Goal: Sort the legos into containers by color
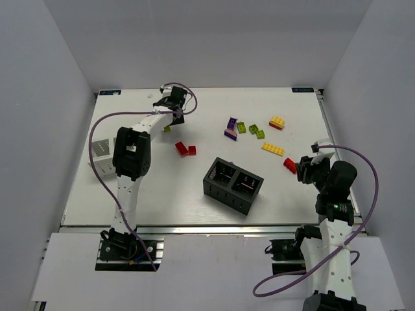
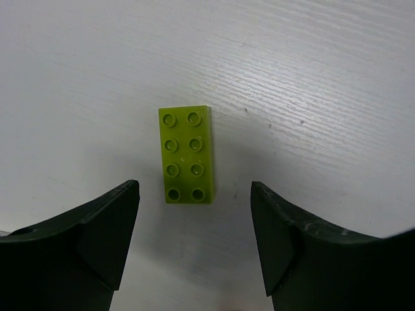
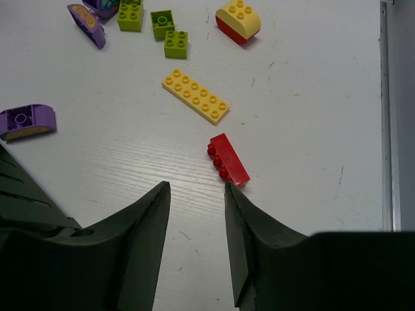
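Your left gripper (image 2: 194, 194) has its jaws spread around the near end of the green brick (image 2: 187, 154), ready to close on its long sides. Your right gripper (image 3: 196, 194), jaws slightly apart and empty, hovers beside the red brick (image 3: 229, 160).

— Where does the large box (image 1: 233, 184) sit?
— In the middle of the table (image 1: 207, 107), nearer its front edge. The small box (image 1: 100, 152) lies well to its left.
— And the rest?
— A pair of bricks (image 1: 181, 148) behind-left of it, a cluster of bricks (image 1: 254, 128) behind-right, a lone brick (image 2: 188, 155) far back left.
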Tool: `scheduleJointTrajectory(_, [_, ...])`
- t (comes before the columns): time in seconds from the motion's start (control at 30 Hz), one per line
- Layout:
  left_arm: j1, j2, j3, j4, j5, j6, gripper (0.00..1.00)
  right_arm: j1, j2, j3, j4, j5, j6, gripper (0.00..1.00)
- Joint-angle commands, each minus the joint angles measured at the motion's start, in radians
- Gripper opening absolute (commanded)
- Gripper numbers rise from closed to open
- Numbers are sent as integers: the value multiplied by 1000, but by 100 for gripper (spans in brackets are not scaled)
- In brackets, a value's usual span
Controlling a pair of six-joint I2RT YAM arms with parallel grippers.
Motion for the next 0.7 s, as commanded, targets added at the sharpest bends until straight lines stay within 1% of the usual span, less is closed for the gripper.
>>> scheduleJointTrajectory(0.0, [20, 7, 32, 36, 27, 25, 79, -2, -13, 41, 2, 15, 8, 45])
scheduleJointTrajectory(0.2, [55, 36, 26, 47, 86, 18, 78, -3, -14, 38, 5, 24, 9, 46])
scheduleJointTrajectory(0.27, [66, 43, 21, 59, 121, 13, 73, -3, -13, 38, 8, 24, 9, 46])
scheduleJointTrajectory(0.3, [66, 43, 18, 64, 129, 14, 65, -2, -11, 38, 9, 24, 9, 46])
scheduleJointTrajectory(0.37, [77, 42, 9, 80, 139, 16, 60, -3, -13, 38, 8, 24, 9, 46])
scheduleJointTrajectory(0.47, [77, 33, -17, 109, 170, 19, 55, -3, -13, 37, 8, 23, 9, 46])
scheduleJointTrajectory(0.5, [77, 31, -23, 113, 181, 18, 52, -3, -11, 37, 11, 24, 9, 46])
scheduleJointTrajectory(0.53, [86, 27, -35, 120, 188, 14, 42, -5, -11, 37, 9, 24, 9, 46])
scheduleJointTrajectory(0.6, [86, 2, -63, 137, 213, 16, 31, -2, -10, 37, 9, 26, 9, 46])
scheduleJointTrajectory(0.63, [86, -15, -80, 148, 224, 16, 22, -3, -11, 37, 9, 24, 9, 46])
scheduleJointTrajectory(0.67, [86, -67, -124, 184, 239, 21, 18, -3, -11, 37, 9, 23, 8, 45])
